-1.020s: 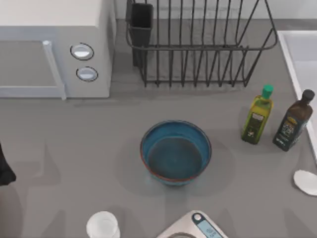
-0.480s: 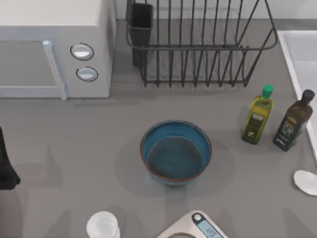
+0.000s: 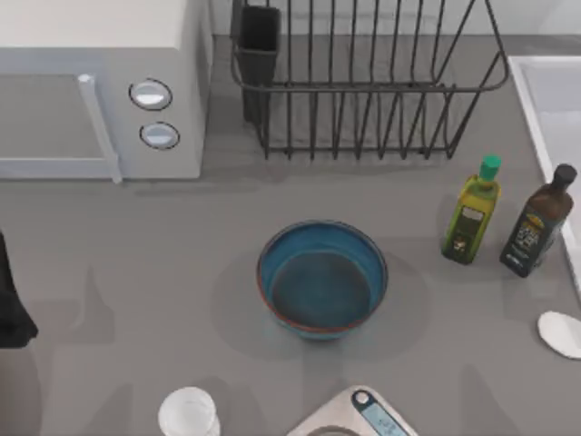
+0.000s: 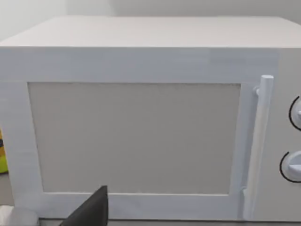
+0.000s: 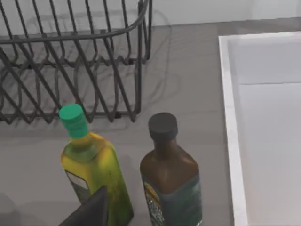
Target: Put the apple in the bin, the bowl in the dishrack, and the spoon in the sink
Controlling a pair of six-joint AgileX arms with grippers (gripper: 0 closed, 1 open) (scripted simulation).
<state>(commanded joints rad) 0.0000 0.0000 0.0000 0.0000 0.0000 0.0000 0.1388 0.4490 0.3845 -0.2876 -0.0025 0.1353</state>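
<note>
Grey tabletop (image 3: 136, 272) under everything. White microwave (image 3: 100, 91) takes the far left corner; my left wrist camera looks straight at its door (image 4: 136, 136), handle (image 4: 256, 150) upright beside two knobs. Black wire dishrack (image 3: 363, 82) stands at the far middle, dark utensil cup (image 3: 259, 41) at its left corner, no dishes in it. Pale sink (image 3: 554, 109) runs along the right edge; from the right wrist its raised rim (image 5: 228, 141) sits just beside the bottles.

Blue bowl (image 3: 322, 280) sits upright mid-table, reddish rim, nothing in it, well apart from the rack. Two bottles stand between bowl and sink: yellow-green oil bottle (image 3: 472, 213) with green cap, dark bottle (image 3: 536, 222) with black cap nearer the sink. Both upright, close together, also seen from the right wrist (image 5: 94, 165) (image 5: 171, 179).

Kitchen scale (image 3: 359, 416) is cut off at the near edge. Small white cup (image 3: 189, 413) stands near-left of the bowl. Spoon (image 3: 561, 331), a pale oval, lies on the table at the right edge, just near of the sink, not in it.

Left arm (image 3: 11, 300): dark bulk at the table's left edge, low, wrist pointing at the microwave. One dark finger (image 4: 89, 209) shows; I cannot tell how wide the pincer is. Right pincer: one dark finger (image 5: 91, 212) over the bottles, spread likewise unclear.
</note>
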